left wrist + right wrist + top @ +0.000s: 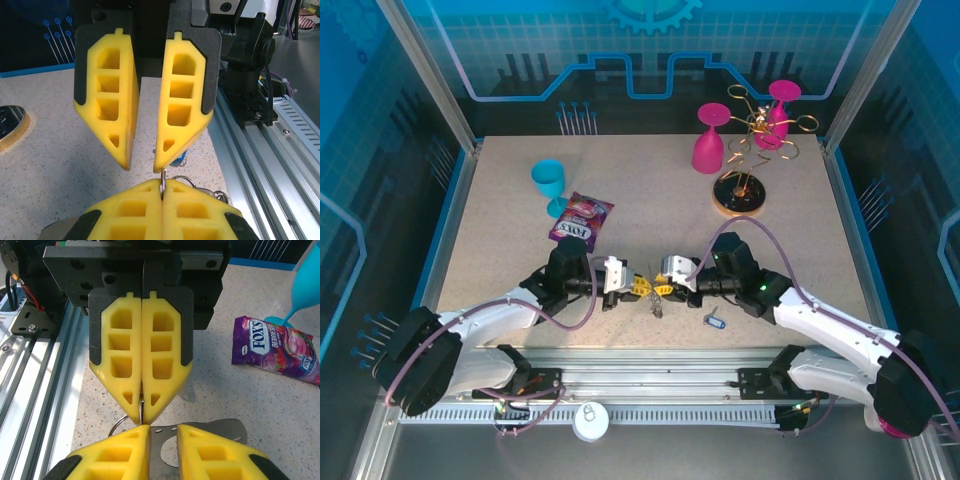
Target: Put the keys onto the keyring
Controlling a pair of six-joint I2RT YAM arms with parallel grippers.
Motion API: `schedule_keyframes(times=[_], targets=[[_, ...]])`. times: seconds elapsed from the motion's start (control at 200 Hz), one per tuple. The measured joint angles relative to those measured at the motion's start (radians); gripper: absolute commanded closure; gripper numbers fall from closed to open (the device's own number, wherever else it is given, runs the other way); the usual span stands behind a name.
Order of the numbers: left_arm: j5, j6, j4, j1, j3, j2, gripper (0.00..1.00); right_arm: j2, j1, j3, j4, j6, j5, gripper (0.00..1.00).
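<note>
Taking up the floor of the cell, a speckled beige table (500,250) carries everything. The left arm (485,322) and right arm (830,325) reach in from the near edge, and their wrists meet nose to nose near the front middle.

At the far right stands a gold wire rack (757,128) on a round base. One pink glass (709,148) sits bowl-down just beside it and a second pink glass (781,110) is up among the wires. A teal cup (549,182) stands at the far left of the table, with a purple Fox's candy bag (580,218) lying flat just beside it.

The left gripper (141,409) is clenched, its yellow fingertips pressed together on the thin wire of the keyring (163,184). The ring is held off the table between the two grippers, and part of its loop curves out below the tips.

The right gripper (144,165) faces it with its jaws apart. One fingertip is right against the wire, but the jaws are not closed on it. In the right wrist view a flat grey metal piece (220,432) lies between and beyond those fingers, and I cannot tell whether they touch it.

The blue key (715,322) lies on the table near the front edge, apart from the ring and close beside the right arm.
</note>
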Motion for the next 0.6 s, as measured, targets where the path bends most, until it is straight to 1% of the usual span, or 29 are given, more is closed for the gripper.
schedule_keyframes(times=[0.175,0.255,0.35,0.48,0.55,0.6], targets=[[0.002,-0.004,0.001,0.0,0.0,0.0,1.0,0.0,0.003,0.0,0.001,-0.004,0.021,0.79],[0.001,-0.004,0.0,0.0,0.0,0.0,1.0,-0.012,0.005,-0.004,-0.004,0.0,0.08,0.77],[-0.01,-0.003,0.0,0.0,0.0,0.0,1.0,-0.034,0.003,-0.002,-0.043,0.035,0.183,0.76],[-0.041,0.001,-0.002,0.0,0.0,0.0,1.0,-0.039,0.002,0.061,-0.205,0.186,0.339,0.78],[-0.056,0.001,-0.005,0.0,0.0,0.0,1.0,-0.032,0.001,0.12,-0.311,0.313,0.42,0.78],[-0.067,0.001,-0.008,0.0,0.0,0.0,1.0,-0.02,0.001,0.164,-0.391,0.433,0.474,0.79]])
